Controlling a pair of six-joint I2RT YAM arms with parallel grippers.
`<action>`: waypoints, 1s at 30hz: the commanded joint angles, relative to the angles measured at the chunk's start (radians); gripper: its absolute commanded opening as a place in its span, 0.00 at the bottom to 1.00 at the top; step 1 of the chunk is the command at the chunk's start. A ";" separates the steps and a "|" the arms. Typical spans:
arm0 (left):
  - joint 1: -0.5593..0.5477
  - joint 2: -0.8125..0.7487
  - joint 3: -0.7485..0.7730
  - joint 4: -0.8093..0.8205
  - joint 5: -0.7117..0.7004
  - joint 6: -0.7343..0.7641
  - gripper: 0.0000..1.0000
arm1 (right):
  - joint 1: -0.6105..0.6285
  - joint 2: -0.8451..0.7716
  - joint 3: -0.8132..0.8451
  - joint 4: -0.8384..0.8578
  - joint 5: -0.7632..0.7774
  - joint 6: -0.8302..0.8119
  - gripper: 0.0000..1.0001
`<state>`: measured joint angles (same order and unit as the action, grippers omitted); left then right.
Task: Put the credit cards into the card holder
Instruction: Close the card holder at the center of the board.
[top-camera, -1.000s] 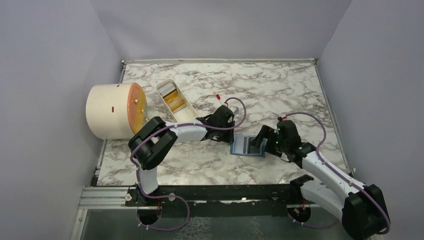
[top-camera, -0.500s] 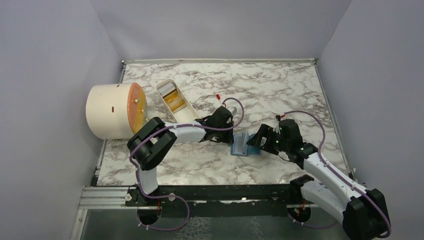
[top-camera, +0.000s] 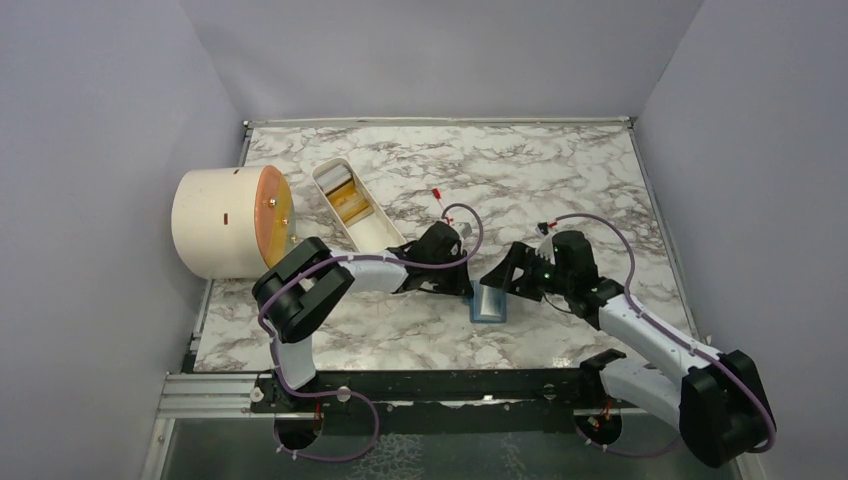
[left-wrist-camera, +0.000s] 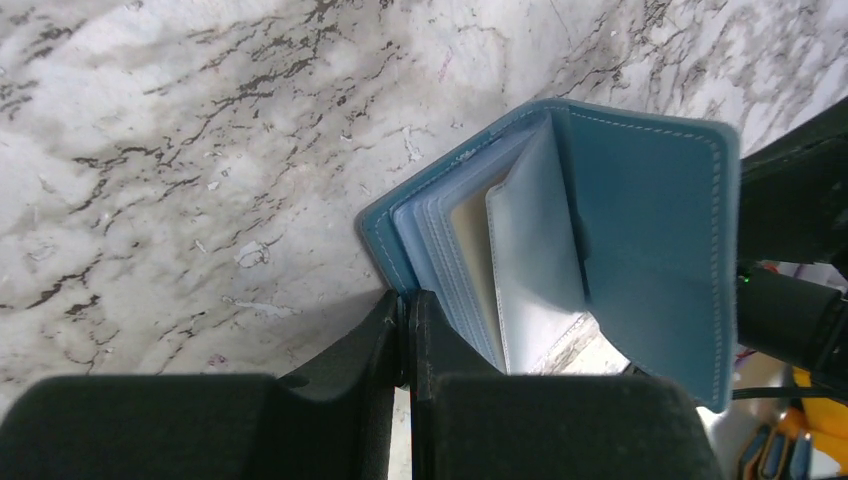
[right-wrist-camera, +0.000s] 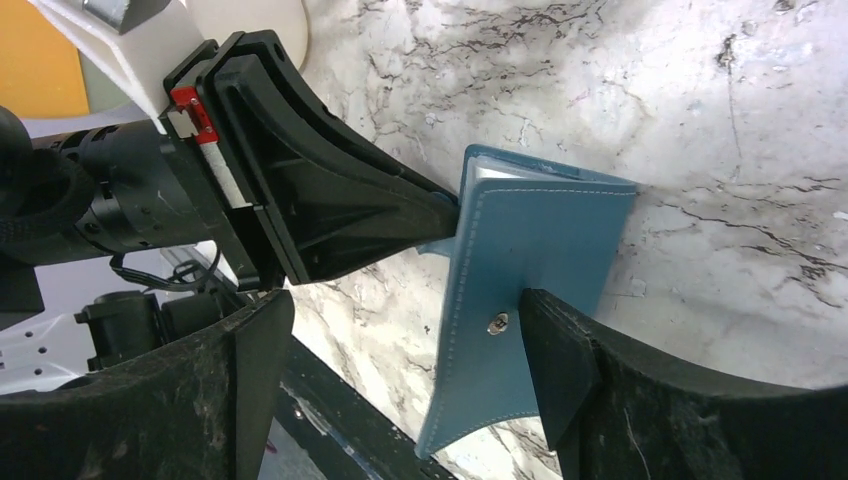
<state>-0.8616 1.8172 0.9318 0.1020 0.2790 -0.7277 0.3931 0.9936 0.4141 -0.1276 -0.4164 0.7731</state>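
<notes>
**A:** Why is the card holder (top-camera: 490, 301) stood half-folded on the table (top-camera: 560, 180)?

**B:** Presumably so that its pockets can be reached. One cover is pinched at the tip of the left gripper (left-wrist-camera: 407, 305), whose jaws are nearly closed on it. The cover with the snap (right-wrist-camera: 494, 323) is propped against one finger of the right gripper (right-wrist-camera: 405, 325), which is spread wide with nothing held.

**A:** What has changed?

**B:** A second ago the holder was spread flat. It has been folded up, and the right gripper has been brought closer.

Grey-veined white marble counter (top-camera: 560, 170): teal-blue card holder (top-camera: 489, 300) at left hand (top-camera: 467, 287) tips; white oval tray (top-camera: 375, 232), cream cylinder (top-camera: 215, 222) further left.
</notes>
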 joint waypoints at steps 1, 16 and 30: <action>0.000 -0.034 -0.042 0.052 0.060 -0.048 0.02 | 0.004 0.053 0.029 0.079 -0.051 -0.013 0.81; 0.008 -0.044 -0.096 0.134 0.077 -0.110 0.06 | 0.003 0.047 -0.060 0.112 -0.077 0.031 0.37; 0.013 -0.108 -0.146 0.155 0.076 -0.139 0.15 | 0.027 0.268 0.054 -0.155 0.167 -0.107 0.25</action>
<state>-0.8566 1.7733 0.8097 0.2413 0.3424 -0.8608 0.4053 1.2049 0.4202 -0.1520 -0.3859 0.7467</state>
